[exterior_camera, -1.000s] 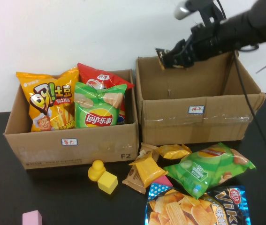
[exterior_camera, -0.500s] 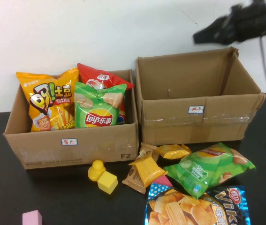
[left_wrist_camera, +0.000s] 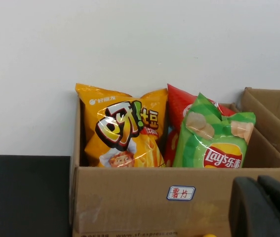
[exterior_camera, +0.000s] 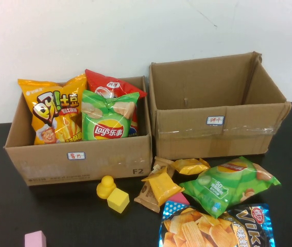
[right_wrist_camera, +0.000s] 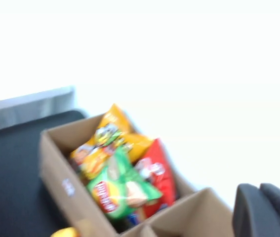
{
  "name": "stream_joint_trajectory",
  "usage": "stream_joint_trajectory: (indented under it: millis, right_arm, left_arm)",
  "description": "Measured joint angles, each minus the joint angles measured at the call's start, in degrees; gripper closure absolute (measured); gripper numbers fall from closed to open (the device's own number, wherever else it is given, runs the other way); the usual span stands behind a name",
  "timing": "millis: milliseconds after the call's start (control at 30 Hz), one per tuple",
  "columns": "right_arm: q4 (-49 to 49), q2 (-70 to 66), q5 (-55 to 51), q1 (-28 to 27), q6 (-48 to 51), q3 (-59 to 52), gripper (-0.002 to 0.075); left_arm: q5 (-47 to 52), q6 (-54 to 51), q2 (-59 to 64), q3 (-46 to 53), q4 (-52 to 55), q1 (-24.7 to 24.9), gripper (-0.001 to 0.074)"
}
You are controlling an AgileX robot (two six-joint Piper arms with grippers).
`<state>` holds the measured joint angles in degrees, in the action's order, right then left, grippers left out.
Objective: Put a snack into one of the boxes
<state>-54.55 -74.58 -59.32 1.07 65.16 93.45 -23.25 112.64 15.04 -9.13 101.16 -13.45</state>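
Neither arm shows in the high view. The left gripper [left_wrist_camera: 265, 207] is closed and empty, parked facing the left box [exterior_camera: 79, 157] full of chip bags. The right gripper [right_wrist_camera: 268, 210], also closed on nothing, is high above; loose snacks [exterior_camera: 228, 185] wait before the right box [exterior_camera: 215, 128]

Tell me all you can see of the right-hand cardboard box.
The right-hand box is plain brown cardboard, open-topped with its flaps up, standing upright on the black table just right of the box of chip bags. A small white label and clear tape mark its front wall. No contents show from the high view. Small yellow snack packs lie at its base.
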Motion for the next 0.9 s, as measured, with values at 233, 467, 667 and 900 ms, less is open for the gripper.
stream_joint_trajectory:
  millis: [233,467,667,900]
  right_arm:
    - [1.45,27.51,16.82,0.00,2.38,-24.88,0.0719]
    - [12.35,47.78,24.33,0.00,-5.56,-39.92,0.0720]
    - [18.18,64.94,26.22,0.00,-12.97,-52.91,0.0721]
    - [19.05,75.57,34.80,0.00,-13.94,-67.33,0.0722]
  left_arm:
    - [-0.14,0.00,0.00,0.00,0.00,0.00,0.0737]
    - [-0.78,0.00,0.00,0.00,0.00,0.00,0.0737]
    - [-1.10,0.00,0.00,0.00,0.00,0.00,0.0737]
    - [-1.24,0.00,0.00,0.00,0.00,0.00,0.0737]
